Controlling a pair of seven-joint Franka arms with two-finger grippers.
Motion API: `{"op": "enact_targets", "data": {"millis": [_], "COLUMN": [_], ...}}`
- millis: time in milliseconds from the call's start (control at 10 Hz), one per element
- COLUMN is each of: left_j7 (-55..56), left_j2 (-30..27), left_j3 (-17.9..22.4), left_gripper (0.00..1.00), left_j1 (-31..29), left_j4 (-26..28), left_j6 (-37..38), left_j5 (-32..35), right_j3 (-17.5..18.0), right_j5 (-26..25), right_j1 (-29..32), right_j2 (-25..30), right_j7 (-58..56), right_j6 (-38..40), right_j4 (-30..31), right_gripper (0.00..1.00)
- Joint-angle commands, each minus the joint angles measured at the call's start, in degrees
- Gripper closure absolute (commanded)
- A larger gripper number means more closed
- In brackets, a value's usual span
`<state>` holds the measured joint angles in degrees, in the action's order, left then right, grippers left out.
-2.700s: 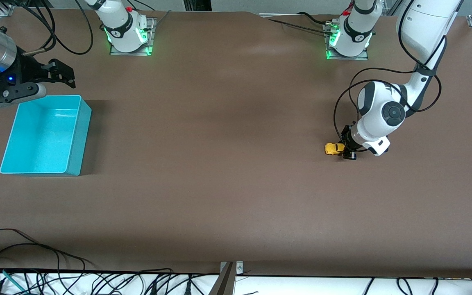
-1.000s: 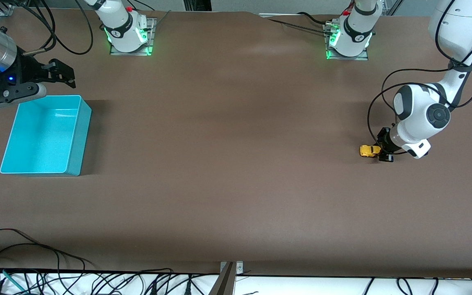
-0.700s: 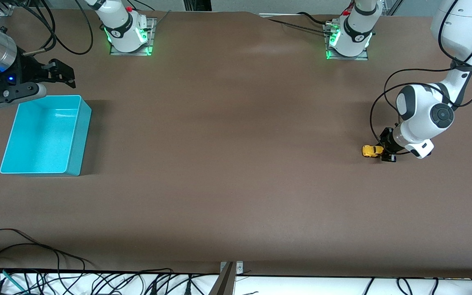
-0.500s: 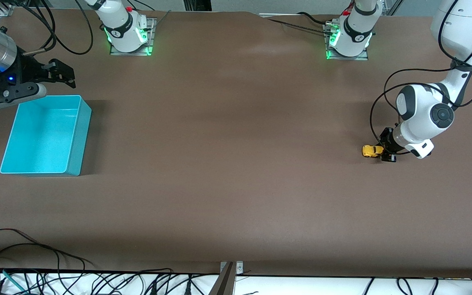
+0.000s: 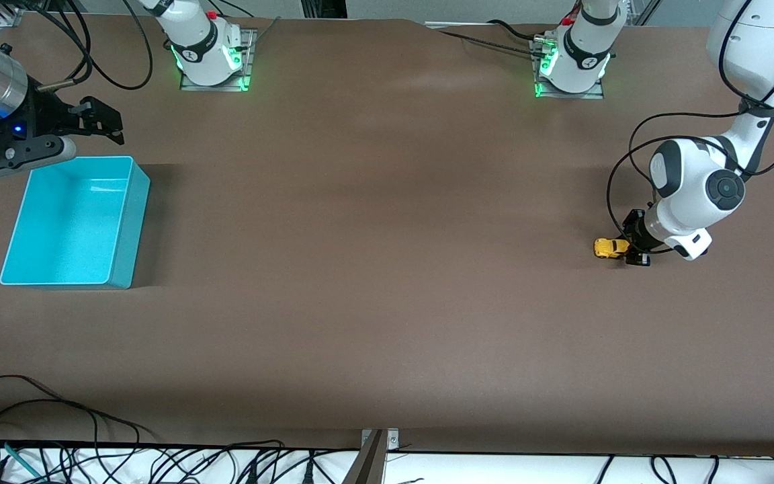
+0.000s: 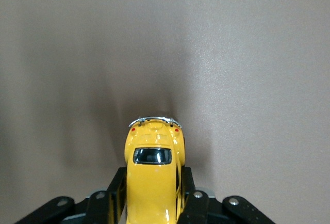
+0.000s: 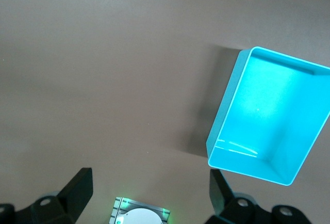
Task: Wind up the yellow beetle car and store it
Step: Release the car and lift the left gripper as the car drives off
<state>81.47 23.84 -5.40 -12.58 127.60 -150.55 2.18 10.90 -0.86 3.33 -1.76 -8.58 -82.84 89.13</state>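
The yellow beetle car (image 5: pixel 610 248) rests on the brown table toward the left arm's end. My left gripper (image 5: pixel 631 247) is shut on the car's rear half, low at the table surface. In the left wrist view the yellow beetle car (image 6: pixel 153 175) shows its roof and dark window, with black fingers (image 6: pixel 116 195) pressed against both sides. My right gripper (image 5: pixel 99 121) waits in the air by the bin's farther corner, open and empty. In the right wrist view its fingers (image 7: pixel 78 187) stand wide apart.
An empty turquoise bin (image 5: pixel 128 228) stands toward the right arm's end of the table; the same turquoise bin (image 7: pixel 268 113) shows in the right wrist view. Both arm bases (image 5: pixel 209 57) sit along the table's farther edge. Cables (image 5: pixel 58 430) lie along the nearest edge.
My left gripper dragged the car along the table toward the left arm's end, then stopped; nothing has moved in the last half second. The right arm has stayed still.
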Motion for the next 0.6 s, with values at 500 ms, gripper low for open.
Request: {"op": "enact_targets", "data": {"millis": [500], "left_j7": [2.1], "left_j2": [-0.2], "left_j3": [-0.1], "left_gripper": [0.00], "left_j1": [-0.5], "left_j4": [-1.6], "left_j6": [1.0], "left_j5": [1.5], "right_j3": [0.0], "right_j5": [-0.4], "right_j1": [-0.3], "right_j2": [-0.6], "right_j7": [0.1], "right_j6": [0.5], "right_j4": [-1.5], "right_gripper": [0.00]}}
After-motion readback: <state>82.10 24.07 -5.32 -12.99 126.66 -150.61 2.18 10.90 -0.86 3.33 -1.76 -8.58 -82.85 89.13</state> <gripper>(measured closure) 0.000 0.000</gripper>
